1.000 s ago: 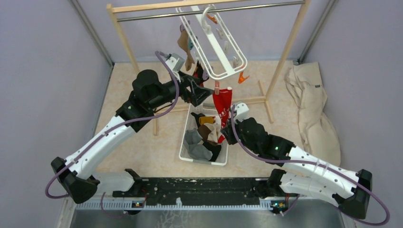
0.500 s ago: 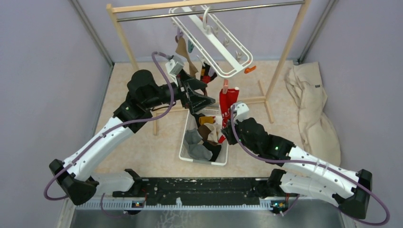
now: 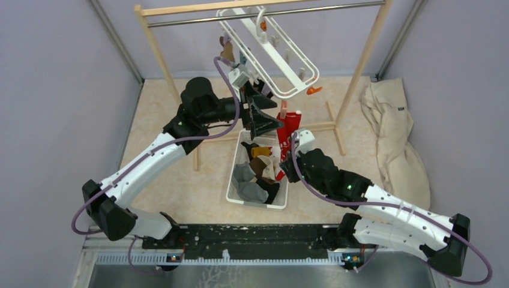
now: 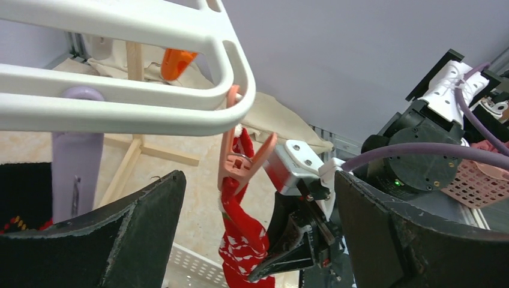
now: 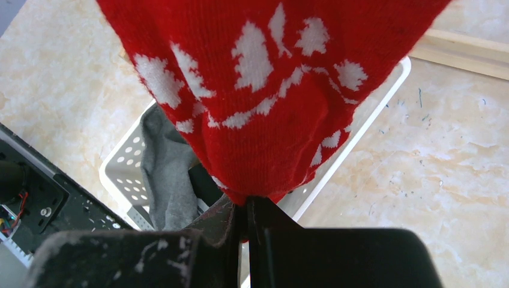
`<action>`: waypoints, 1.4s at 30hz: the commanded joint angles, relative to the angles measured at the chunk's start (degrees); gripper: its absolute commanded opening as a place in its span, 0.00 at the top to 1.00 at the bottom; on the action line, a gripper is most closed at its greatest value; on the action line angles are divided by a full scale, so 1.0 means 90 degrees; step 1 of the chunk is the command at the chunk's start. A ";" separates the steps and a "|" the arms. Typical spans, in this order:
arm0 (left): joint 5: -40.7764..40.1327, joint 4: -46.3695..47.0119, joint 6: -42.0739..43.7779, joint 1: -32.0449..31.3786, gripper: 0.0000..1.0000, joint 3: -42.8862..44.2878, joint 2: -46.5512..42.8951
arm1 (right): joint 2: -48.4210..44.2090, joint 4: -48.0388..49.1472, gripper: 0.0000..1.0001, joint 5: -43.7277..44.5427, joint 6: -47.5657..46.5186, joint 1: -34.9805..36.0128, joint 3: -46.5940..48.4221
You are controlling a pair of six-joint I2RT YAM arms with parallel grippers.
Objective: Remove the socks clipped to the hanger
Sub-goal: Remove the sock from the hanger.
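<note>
The white hanger (image 3: 282, 60) hangs tilted from the rack's rail. A red patterned sock (image 3: 290, 127) dangles from its pink clip (image 4: 239, 167). My right gripper (image 5: 247, 207) is shut on this sock's (image 5: 270, 90) lower end, over the basket. My left gripper (image 4: 259, 180) is open, its fingers (image 4: 144, 210) either side of the pink clip and the red sock (image 4: 245, 240), touching neither. In the top view the left gripper (image 3: 266, 120) sits just left of the sock. A brown sock (image 3: 226, 50) still hangs on the hanger's left side.
A white basket (image 3: 235, 161) below holds several loose socks, among them a grey one (image 5: 168, 174). The wooden rack's post (image 3: 359, 66) stands right, its foot bar behind the basket. A beige cloth (image 3: 393, 141) lies right. Lilac (image 4: 75, 174) and orange (image 4: 177, 63) clips hang nearby.
My left arm has swung right and up, bringing its open gripper around the red sock's clip. The hanger has swayed. The right gripper has kept its grip and place.
</note>
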 commanded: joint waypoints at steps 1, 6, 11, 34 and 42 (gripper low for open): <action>0.0026 0.0331 0.0224 0.0004 0.01 0.0321 0.0158 | 0.0001 0.0118 1.00 0.0019 0.0041 0.0072 0.0369; 0.0177 0.0817 0.0100 0.0001 0.01 0.0324 0.0348 | 0.0057 0.0186 1.00 0.0000 0.0041 0.0072 0.0350; 0.0245 0.1222 0.0076 0.0004 0.01 0.0284 0.0466 | 0.0084 0.0201 1.00 0.0002 0.0049 0.0069 0.0336; 0.0786 0.1949 0.0290 0.0014 0.06 0.0283 0.0736 | -0.0118 -0.0842 1.00 -0.1386 0.0185 0.0072 0.1367; 0.1074 0.2334 -0.0088 0.0009 0.06 0.0598 0.1026 | 0.0104 -0.1203 1.00 -0.1561 0.0248 0.0067 0.1548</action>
